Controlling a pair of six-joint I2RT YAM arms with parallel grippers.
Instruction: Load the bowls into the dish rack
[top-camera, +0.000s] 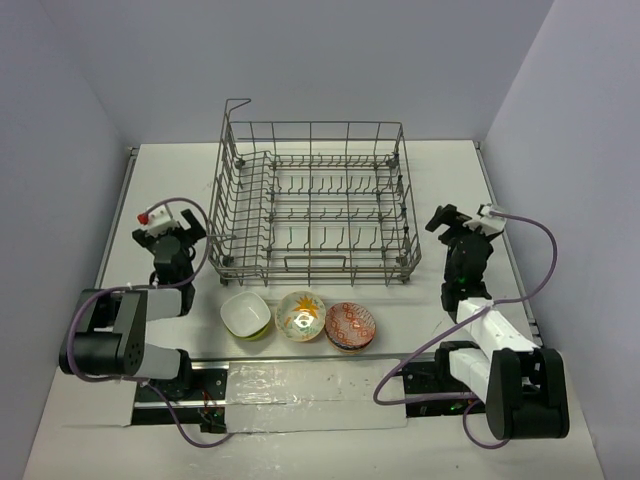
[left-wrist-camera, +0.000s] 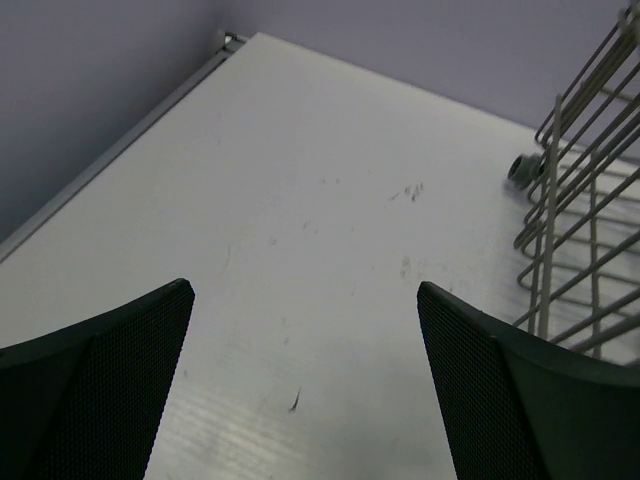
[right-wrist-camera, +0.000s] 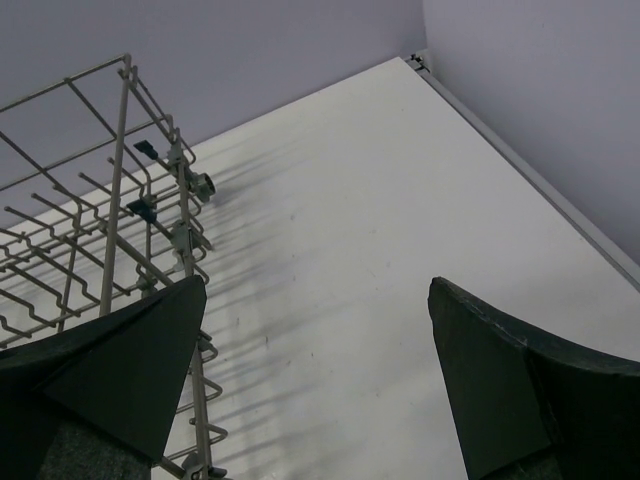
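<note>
**Rack mid-table, three bowls in a row at its near wall, both grippers spread and empty**

In both wrist views the dish rack (top-camera: 240, 200) is cut off. The left wrist view catches only a wire corner and a small wheel (left-wrist-camera: 522, 168) at the right edge. The right wrist view has one end wall, partly hidden behind a finger (right-wrist-camera: 120, 370).

From above, the rack sits mid-table with its long axis parallel to the near edge of the table (top-camera: 420, 170). It is open side up, with its raised wire loop (top-camera: 237, 103) at the far-left corner.

Three bowls stand mouth-up in a row between the rack's near wall and the near edge:
- lime-green bowl (top-camera: 246, 315)
- yellow-floral bowl (top-camera: 300, 314)
- red-orange bowl (top-camera: 350, 325), whose underside is hard to make out

The left gripper (left-wrist-camera: 305, 290) hovers off the rack's left end and the right gripper (right-wrist-camera: 318, 290) off its right end. Both have their jaws wide apart and hold nothing.
</note>
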